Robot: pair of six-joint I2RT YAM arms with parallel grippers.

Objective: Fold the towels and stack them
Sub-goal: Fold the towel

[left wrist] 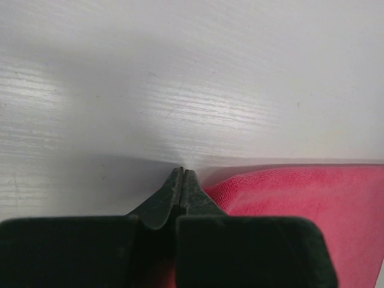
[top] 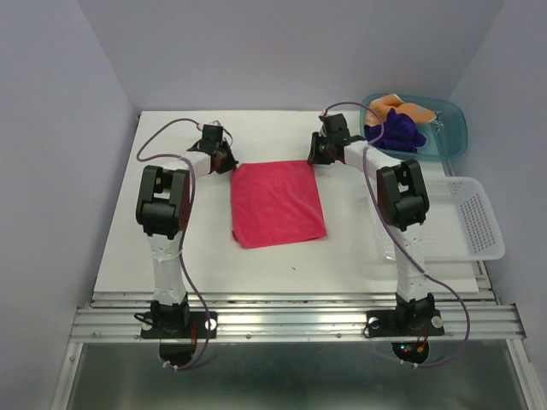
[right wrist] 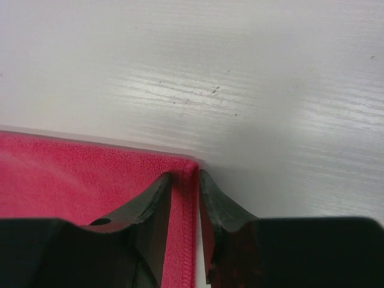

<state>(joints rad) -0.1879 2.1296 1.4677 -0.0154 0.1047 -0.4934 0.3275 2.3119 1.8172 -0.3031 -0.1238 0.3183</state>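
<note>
- Nearest, the two arms' bases sit bolted to a metal rail [top: 291,320] along the near edge of the white table [top: 214,265].
- Just beyond, the pink-red towel [top: 278,203] lies spread flat in the middle of the table, between the two arms, its far edge running from one gripper to the other.
- At right, a white mesh basket [top: 491,226] stands beside the right arm, well apart from the towel.
- Farther back, the left gripper [top: 227,162] is down at the towel's far left corner. Its fingers [left wrist: 162,204] are pressed together with no gap, tips on the table and the cloth's corner just to their right. Whether any cloth is caught between them cannot be told.
- Level with it, the right gripper [top: 314,158] is down at the far right corner. Its fingers [right wrist: 150,204] are closing on the towel, the hem running up between them.
- Farthest, in the far right corner, a clear blue tub [top: 457,128] holds the dark purple towel [top: 395,128] and the orange towel [top: 412,109], both crumpled, the orange behind the purple.
</note>
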